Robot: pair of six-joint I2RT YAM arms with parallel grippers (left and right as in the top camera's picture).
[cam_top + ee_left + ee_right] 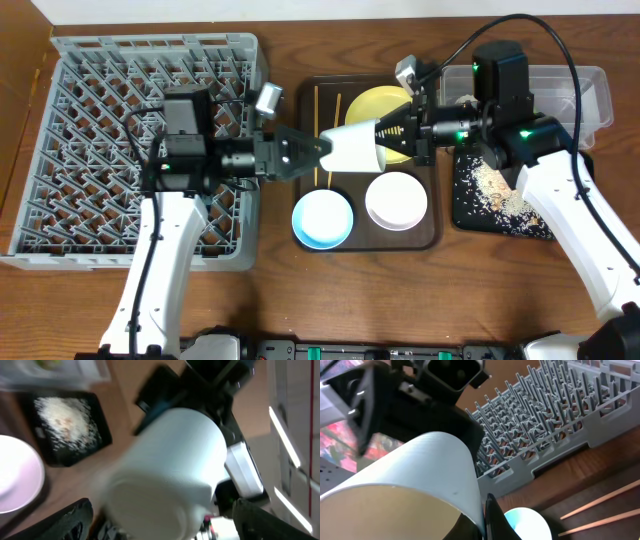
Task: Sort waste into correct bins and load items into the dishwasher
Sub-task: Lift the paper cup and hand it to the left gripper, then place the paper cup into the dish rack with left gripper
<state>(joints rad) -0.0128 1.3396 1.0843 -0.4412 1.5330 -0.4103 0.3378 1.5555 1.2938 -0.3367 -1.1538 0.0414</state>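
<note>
A white cup (352,148) hangs on its side above the brown serving tray, between both grippers. My right gripper (385,135) pinches the cup's rim (492,520). My left gripper (316,150) is open, its fingers apart on either side of the cup's base (165,522). On the tray lie the yellow plate (385,108), the light-blue bowl (322,218), the small white bowl (397,200) and the chopsticks (318,110). The grey dish rack (60,150) stands at the left. The black tray (495,195) holds rice scraps. The tissue and wrapper do not show clearly.
The brown serving tray (430,235) sits in the middle. The clear tub (570,85) stands at the back right, behind the black tray. The right arm reaches over the black tray and the tub's left end.
</note>
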